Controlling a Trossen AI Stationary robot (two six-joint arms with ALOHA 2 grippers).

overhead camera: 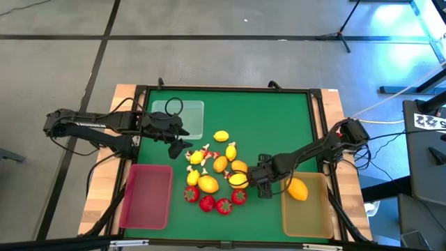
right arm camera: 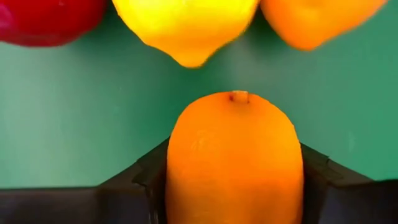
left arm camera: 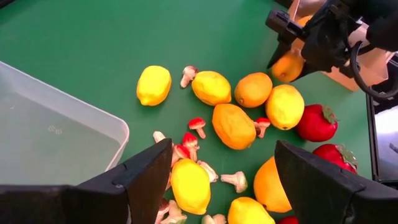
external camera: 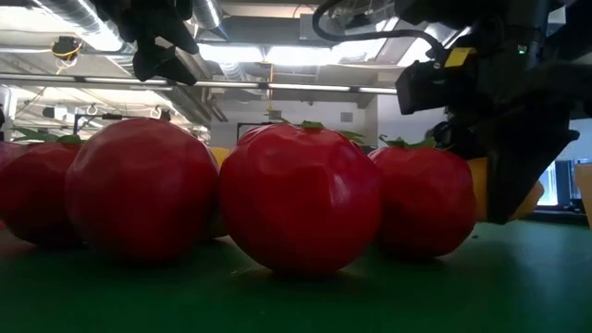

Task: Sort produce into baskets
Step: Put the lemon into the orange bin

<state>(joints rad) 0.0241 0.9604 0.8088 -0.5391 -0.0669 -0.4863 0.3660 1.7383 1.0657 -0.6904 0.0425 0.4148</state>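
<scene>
Right gripper (overhead camera: 245, 180) clamps an orange fruit (right arm camera: 234, 155) at the pile's edge — lifting may nudge the adjacent lemon (right arm camera: 186, 25). Left gripper (overhead camera: 182, 148) hovers open above the mushrooms (left arm camera: 198, 124).

A clear basket (overhead camera: 187, 117) is set toward the far left of the desk, a red basket (overhead camera: 146, 196) at the near left corner, and a tan basket (overhead camera: 307, 209) at the near right corner, with one yellow-orange fruit (overhead camera: 297, 189) inside. Lemons (overhead camera: 221, 137), tomatoes (overhead camera: 207, 203) and small white-and-red bits (overhead camera: 206, 155) are clustered mid-desk. An orange fruit (right arm camera: 234, 158) is clamped between the right jaws.
</scene>
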